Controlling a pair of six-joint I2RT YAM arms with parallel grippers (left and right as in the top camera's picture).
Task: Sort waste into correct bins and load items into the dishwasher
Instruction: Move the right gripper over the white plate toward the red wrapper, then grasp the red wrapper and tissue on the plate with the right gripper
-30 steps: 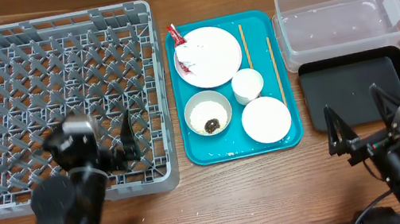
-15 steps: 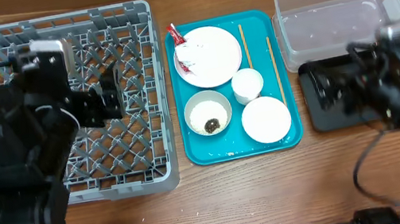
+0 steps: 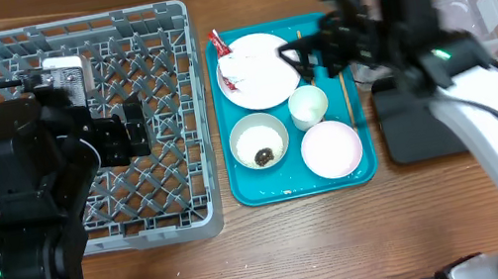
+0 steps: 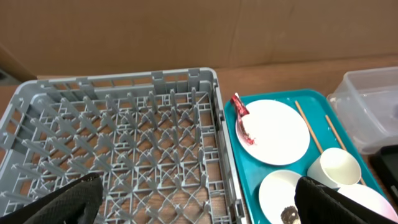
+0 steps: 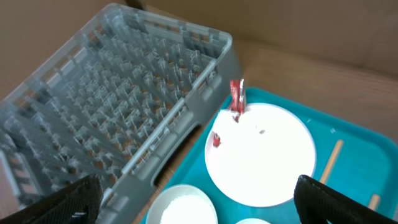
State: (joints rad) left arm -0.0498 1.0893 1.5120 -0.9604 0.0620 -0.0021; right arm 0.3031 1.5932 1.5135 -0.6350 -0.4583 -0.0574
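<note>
My right claw hangs wide open over the far half of the teal tray, just right of the white plate, while my left claw, also spread, hovers above the grey dish rack left of that tray, with the clear tub and black tray on its right.

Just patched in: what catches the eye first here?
The grey lattice plastic dish rack fills the left side, no dishes showing in it. Beside it, the flat teal tray holds the white dishes, a red-and-white foil wrapper on the rim of the round white plate. The right hand hangs open above that tray.
</note>
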